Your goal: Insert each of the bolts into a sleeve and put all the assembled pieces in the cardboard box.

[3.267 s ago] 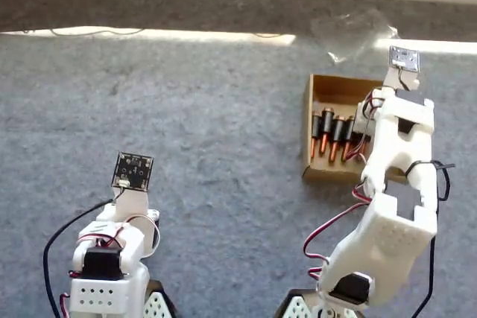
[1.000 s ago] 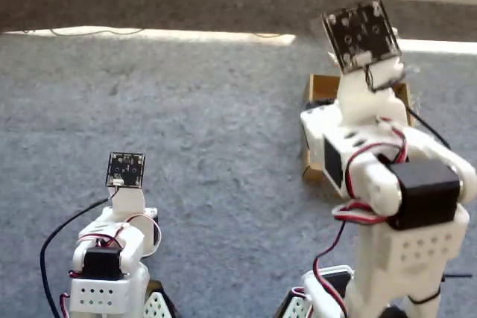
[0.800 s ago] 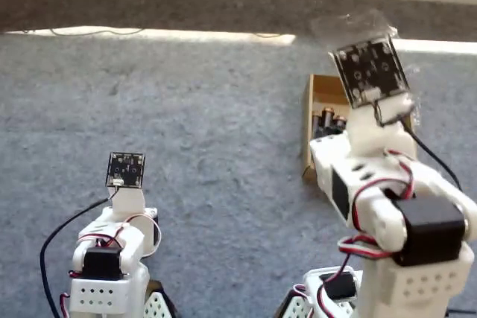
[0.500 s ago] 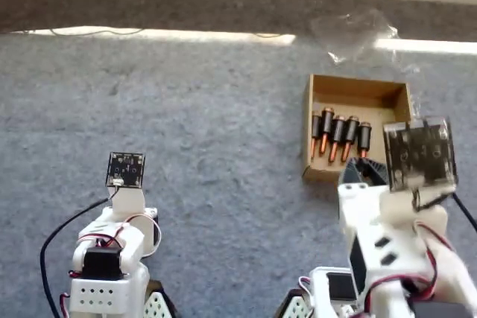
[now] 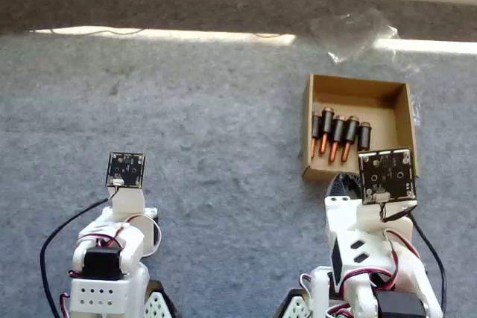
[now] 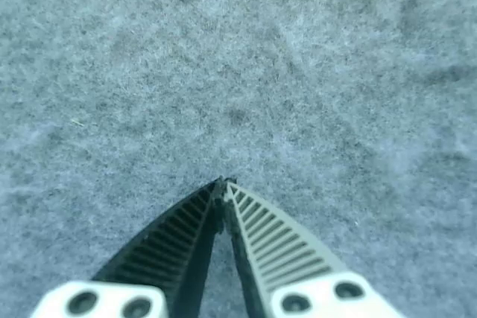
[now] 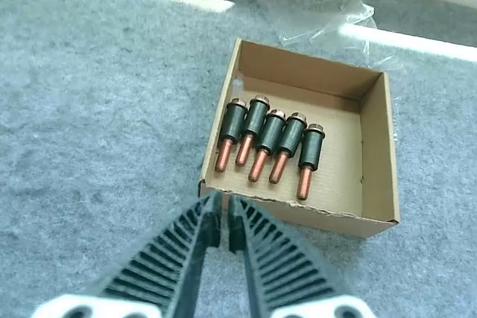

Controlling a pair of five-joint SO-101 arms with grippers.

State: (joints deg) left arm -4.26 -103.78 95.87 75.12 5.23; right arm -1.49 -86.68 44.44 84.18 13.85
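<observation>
The cardboard box (image 5: 398, 118) (image 7: 376, 154) sits on the grey carpet at the right. Inside it lie several copper bolts in black sleeves (image 5: 338, 132) (image 7: 270, 139), side by side in a row. My right gripper (image 7: 223, 223) hovers just in front of the box's near wall, shut with nothing between its fingers; its arm (image 5: 373, 258) stands folded at the bottom right. My left gripper (image 6: 223, 184) is shut and empty over bare carpet, on the arm (image 5: 112, 255) at the bottom left.
A crumpled clear plastic bag (image 5: 354, 33) (image 7: 313, 11) lies behind the box. A pale strip (image 5: 164, 34) runs across the far edge of the carpet. Open carpet spreads left of the box.
The right arm has pulled back out of the box and folded toward its base, uncovering the row of assembled pieces. The left arm has stayed still.
</observation>
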